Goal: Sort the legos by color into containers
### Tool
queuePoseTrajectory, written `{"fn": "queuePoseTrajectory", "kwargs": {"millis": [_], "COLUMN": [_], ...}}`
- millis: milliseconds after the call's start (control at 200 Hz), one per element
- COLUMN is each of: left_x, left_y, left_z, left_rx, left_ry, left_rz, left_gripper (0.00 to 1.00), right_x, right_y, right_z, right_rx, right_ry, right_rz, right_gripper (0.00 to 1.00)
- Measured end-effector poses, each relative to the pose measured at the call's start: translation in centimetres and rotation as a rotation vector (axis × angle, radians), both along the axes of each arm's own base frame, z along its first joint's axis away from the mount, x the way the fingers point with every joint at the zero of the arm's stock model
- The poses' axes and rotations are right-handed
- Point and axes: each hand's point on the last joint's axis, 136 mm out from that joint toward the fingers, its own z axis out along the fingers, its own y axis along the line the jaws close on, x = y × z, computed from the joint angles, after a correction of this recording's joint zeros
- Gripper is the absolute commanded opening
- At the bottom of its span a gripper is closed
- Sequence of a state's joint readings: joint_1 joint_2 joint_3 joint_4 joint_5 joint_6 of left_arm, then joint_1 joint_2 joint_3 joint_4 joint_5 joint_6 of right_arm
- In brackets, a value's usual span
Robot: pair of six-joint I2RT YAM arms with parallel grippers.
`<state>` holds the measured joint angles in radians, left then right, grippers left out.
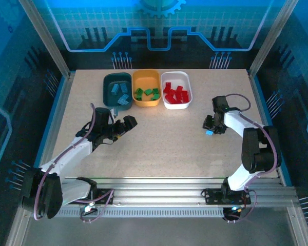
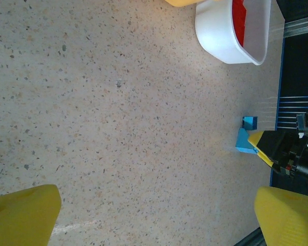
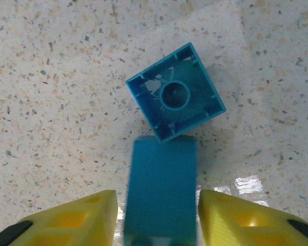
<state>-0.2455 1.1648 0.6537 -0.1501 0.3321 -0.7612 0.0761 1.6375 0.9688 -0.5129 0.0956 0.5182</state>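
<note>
We see the white tub (image 2: pixel 215 36) cut by the top edge, upper right, the orange-yellow tub (image 2: pixel 182 2) a sliver beside it. The long blue brick (image 3: pixel 161 184) runs off the bottom edge; whether the right end effector (image 3: pixel 158 205) grips it, we cannot tell.

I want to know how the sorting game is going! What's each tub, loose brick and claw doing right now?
teal tub: holds light blue bricks
orange-yellow tub: holds green bricks
white tub: holds red bricks
square blue brick: on the table, hollow side up
long blue brick: between the right claw's fingers
right claw: around the long blue brick, grip unclear
left claw: open, empty
</note>
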Motion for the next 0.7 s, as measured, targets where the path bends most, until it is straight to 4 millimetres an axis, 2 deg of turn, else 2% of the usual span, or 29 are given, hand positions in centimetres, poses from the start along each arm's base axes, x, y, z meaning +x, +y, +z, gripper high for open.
{"fn": "queuePoseTrajectory", "kwargs": {"millis": [275,410,480,570,635,700], "left_x": [-0.3,-0.3,-0.3,-0.3,0.0,0.2], "left_y": [0.0,0.0,0.1,1.0,3.0,5.5], "left_z": [-0.6,-0.6,-0.5,-0.1,0.2,0.0], "left_rx": [-0.002,-0.002,-0.002,-0.023,-0.059,-0.097], "left_ry": [0.012,0.012,0.011,0.009,0.013,0.029], "left_rz": [-0.005,-0.005,0.000,0.033,0.107,0.205], "left_gripper": [0.98,0.99,0.99,0.99,0.99,0.99], "right_x": [0.5,0.2,-0.1,-0.5,-0.3,0.7], "right_y": [0.2,1.6,2.9,5.5,8.2,12.1], "right_z": [0.0,0.3,1.2,3.7,5.9,8.8], "right_rx": [-0.011,-0.012,-0.012,-0.003,0.013,0.045], "right_ry": [0.001,-0.002,-0.021,-0.084,-0.139,-0.215], "right_rz": [0.018,0.058,0.096,0.160,0.219,0.294], "right_gripper": [0.31,0.30,0.30,0.31,0.31,0.31]}}
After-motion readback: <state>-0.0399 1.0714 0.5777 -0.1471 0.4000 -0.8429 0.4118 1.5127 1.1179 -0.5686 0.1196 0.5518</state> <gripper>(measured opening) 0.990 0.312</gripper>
